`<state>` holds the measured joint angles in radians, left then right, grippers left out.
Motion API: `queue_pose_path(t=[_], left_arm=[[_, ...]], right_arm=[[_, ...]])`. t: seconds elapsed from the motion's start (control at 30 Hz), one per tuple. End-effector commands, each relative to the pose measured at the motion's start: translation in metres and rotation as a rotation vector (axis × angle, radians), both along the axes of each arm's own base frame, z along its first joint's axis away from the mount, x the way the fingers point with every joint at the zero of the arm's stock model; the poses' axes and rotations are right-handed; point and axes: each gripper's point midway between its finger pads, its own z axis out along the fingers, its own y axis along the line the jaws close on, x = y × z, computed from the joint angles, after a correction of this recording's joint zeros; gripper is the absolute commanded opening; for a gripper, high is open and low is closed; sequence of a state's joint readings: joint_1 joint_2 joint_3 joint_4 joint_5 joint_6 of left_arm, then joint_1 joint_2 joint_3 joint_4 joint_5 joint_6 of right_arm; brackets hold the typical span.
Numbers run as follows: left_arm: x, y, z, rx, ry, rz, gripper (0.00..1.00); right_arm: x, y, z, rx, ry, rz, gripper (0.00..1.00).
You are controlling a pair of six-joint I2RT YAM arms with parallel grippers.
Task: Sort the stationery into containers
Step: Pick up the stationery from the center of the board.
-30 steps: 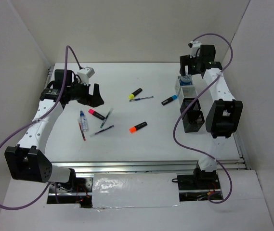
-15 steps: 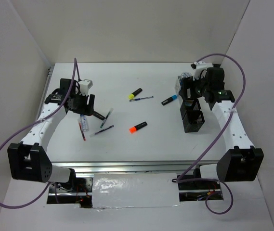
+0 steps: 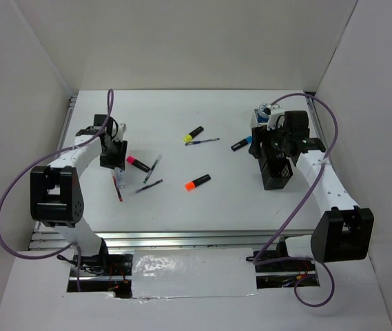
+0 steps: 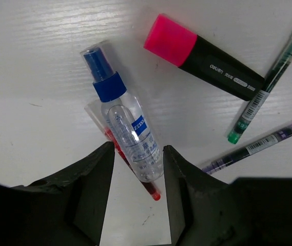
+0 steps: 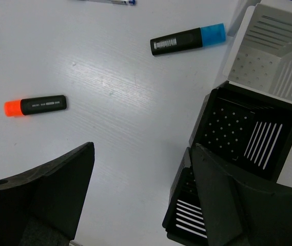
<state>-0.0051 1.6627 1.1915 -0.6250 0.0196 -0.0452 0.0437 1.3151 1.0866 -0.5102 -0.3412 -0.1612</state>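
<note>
The clear bottle [image 4: 128, 128] lies flat, its base inside the released left claw [image 4: 136, 154], seemingly lined up for grasping; the right claw [image 5: 143, 148] is released too.

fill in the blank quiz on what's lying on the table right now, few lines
1. The clear bottle lies across a thin ____ pen.
2. The highlighter beside that bottle has a ____ cap.
3. The blue-capped highlighter lies next to the ____ bin.
4. The left gripper hovers at the bottle's base with its jaws ____.

Missing words: red; pink; white; open
</note>
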Motion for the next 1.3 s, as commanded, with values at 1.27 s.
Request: queue_pose_path(t=[1.27], left_arm=[[-0.004, -0.029, -0.053, -0.094, 0.177, -0.003, 0.5]], right_arm=[[0.022, 0.018, 0.024, 0.029, -0.053, 0.029, 0.82]])
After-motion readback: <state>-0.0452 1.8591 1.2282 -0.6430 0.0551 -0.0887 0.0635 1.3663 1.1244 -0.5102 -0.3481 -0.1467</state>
